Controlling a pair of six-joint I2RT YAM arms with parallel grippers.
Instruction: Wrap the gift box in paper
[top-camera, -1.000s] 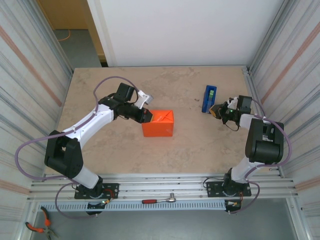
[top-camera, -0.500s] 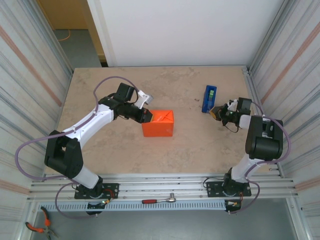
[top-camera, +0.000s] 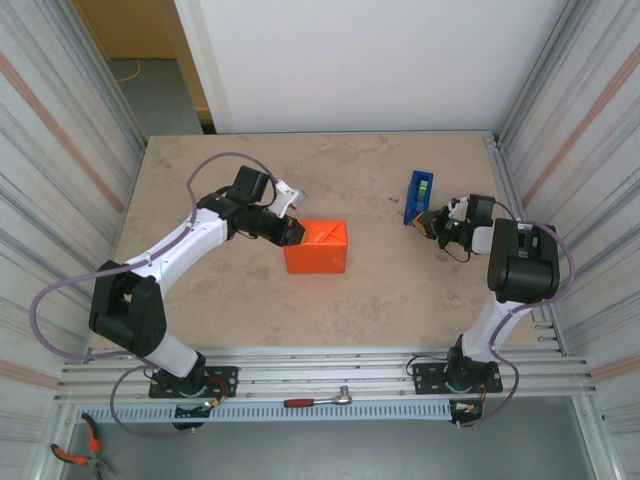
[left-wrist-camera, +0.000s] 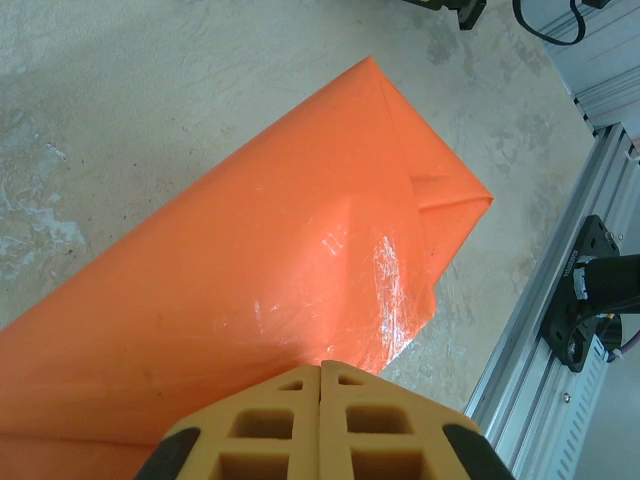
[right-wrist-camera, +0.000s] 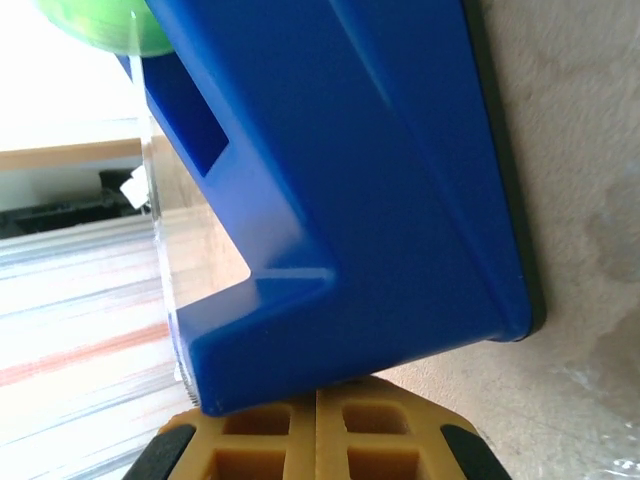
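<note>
The gift box, we judge, sits inside the folded orange paper (top-camera: 318, 250) at the table's (top-camera: 230, 300) middle. Our left hand (top-camera: 291, 231), clenched, presses the parcel's left side. The right hand (top-camera: 433, 222), also clenched, touches the blue tape dispenser (top-camera: 419, 197). We should pin that fold firmly while drawing tape.

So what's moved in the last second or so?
The right end effector, shut, edged closer to the near end of the blue tape dispenser, its arm leaning in behind it. The left end effector stayed shut against the orange paper. Paper and dispenser did not move.
</note>
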